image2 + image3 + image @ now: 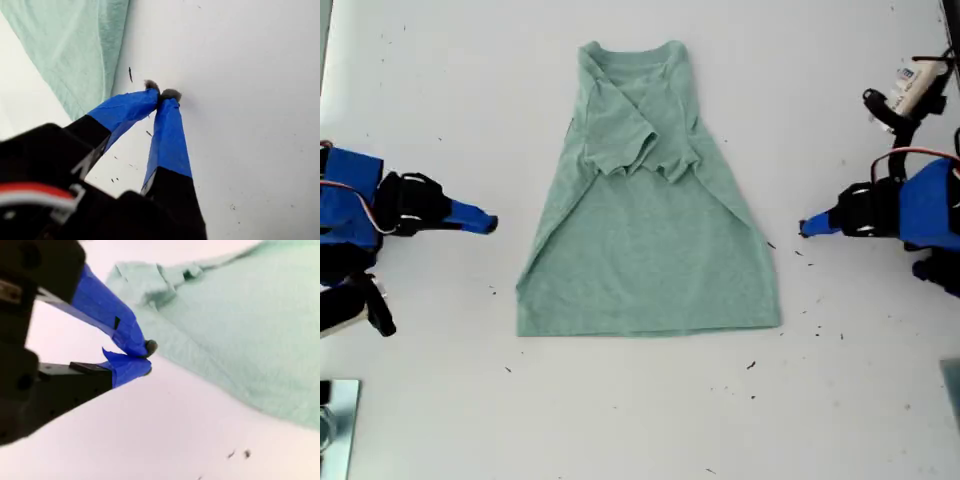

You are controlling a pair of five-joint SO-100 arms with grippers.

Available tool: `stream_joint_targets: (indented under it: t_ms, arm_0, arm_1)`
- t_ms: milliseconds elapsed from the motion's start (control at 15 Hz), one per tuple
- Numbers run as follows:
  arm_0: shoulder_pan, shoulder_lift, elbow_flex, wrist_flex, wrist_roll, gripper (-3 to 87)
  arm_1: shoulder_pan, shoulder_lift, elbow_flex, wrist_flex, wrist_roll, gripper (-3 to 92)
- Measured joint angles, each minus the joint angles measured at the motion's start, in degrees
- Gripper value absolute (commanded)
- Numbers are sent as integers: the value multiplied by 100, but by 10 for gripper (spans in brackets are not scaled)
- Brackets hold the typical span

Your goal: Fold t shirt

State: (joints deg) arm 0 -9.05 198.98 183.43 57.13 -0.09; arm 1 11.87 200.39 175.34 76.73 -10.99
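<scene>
The small sage-green cotton t shirt (650, 250) with short sleeves lies flat in the middle of the white table (640, 420). Its round neckline points to the top of the exterior view and its straight hem to the bottom. Both sleeves are folded inward and cross each other over the chest, so the outline is narrow at the top and wide at the hem. My first end effector (803, 230), with blue tape on its fingers, is at the exterior view's right, near the cloth's edge but apart from it. In the first wrist view its tips (162, 94) are pressed together on nothing, over bare table, with the shirt (75, 45) beside them. My second end effector (492, 224) is at the exterior view's left, also apart from the shirt. Its taped tips (148, 356) meet and hold nothing, and the shirt (240, 325) lies beyond them. Small dark specks are scattered on the table.
</scene>
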Motion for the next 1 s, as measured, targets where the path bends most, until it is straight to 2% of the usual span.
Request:
stream_joint_targets:
  t_ms: [200, 400, 467, 533, 600, 733, 1000]
  arm_0:
    - [9, 97, 193, 88, -9, -2]
    - [-132, 35, 193, 88, -9, -2]
    - [-141, 35, 193, 88, -9, -2]
    - [-132, 35, 193, 88, -9, -2]
    - [-141, 35, 193, 88, 0, -2]
    - [-141, 35, 211, 79, 0, -2]
    - [-141, 35, 211, 79, 0, -2]
  arm_1:
    - [-281, -686, -615, 26, -35, 22]
    - [-800, -4333, -4078, 905, -35, 19]
    - [-1002, -5520, -5282, 1230, -62, 50]
    - [-1160, -6442, -6205, 1389, -70, 226]
    - [-1266, -7049, -6680, 1415, -70, 285]
    - [-1336, -7479, -6970, 1556, -70, 338]
    - [-1433, -7866, -6838, 1389, -53, 343]
